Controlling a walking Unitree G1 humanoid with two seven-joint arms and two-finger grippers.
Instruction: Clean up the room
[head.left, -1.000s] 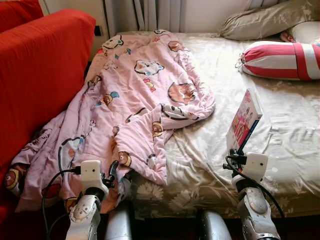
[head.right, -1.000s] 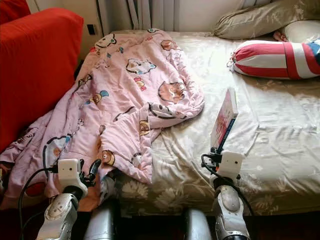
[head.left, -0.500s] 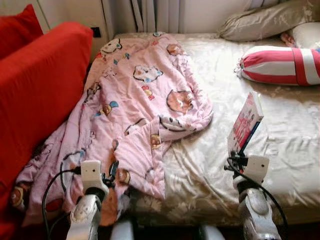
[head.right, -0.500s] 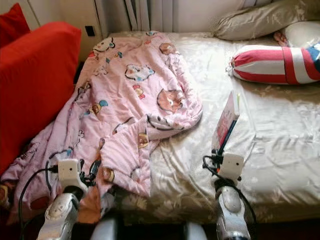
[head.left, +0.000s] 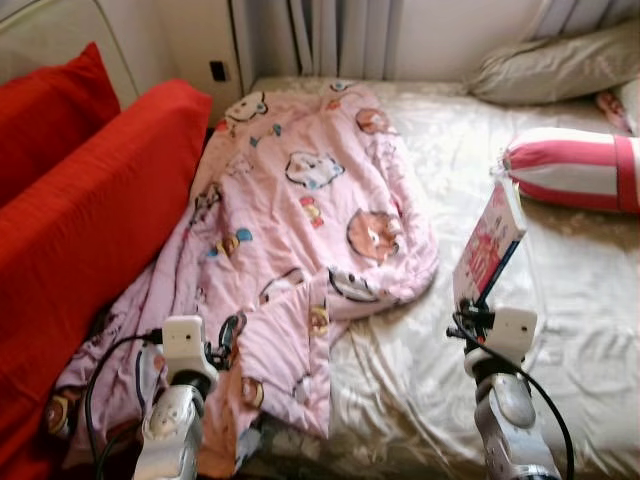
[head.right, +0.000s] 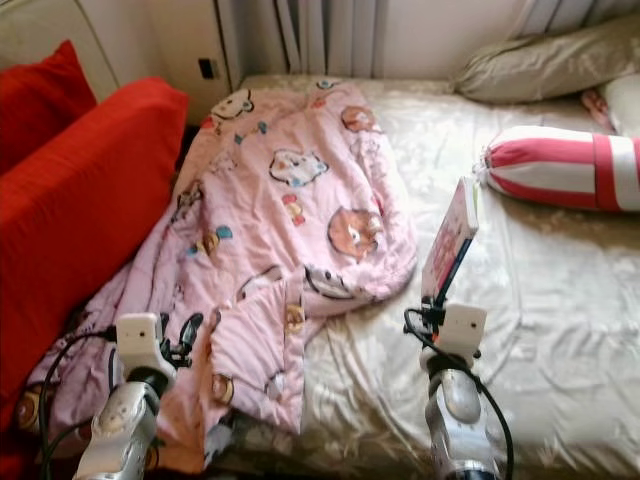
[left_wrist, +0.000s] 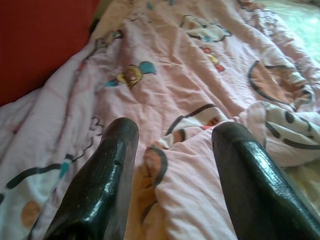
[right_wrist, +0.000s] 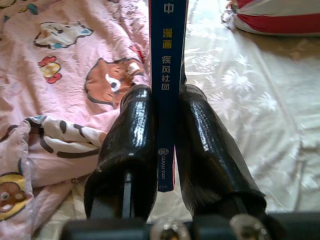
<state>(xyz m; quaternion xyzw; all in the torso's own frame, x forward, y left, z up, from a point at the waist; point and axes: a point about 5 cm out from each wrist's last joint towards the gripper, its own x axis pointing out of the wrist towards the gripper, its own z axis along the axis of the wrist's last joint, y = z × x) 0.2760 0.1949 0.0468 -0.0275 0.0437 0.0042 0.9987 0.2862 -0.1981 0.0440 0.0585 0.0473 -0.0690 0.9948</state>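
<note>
The book stands upright over the near right part of the bed, clamped by the right gripper, whose jaws are closed on its dark blue spine. The spine carries yellow Chinese characters, 漫画 and 疾风社团, with small white print at its foot too fine to read. The left gripper hangs at the near left with jaws open above the pink cartoon blanket. A red sofa stands left; a striped bolster and pillow lie far right.
</note>
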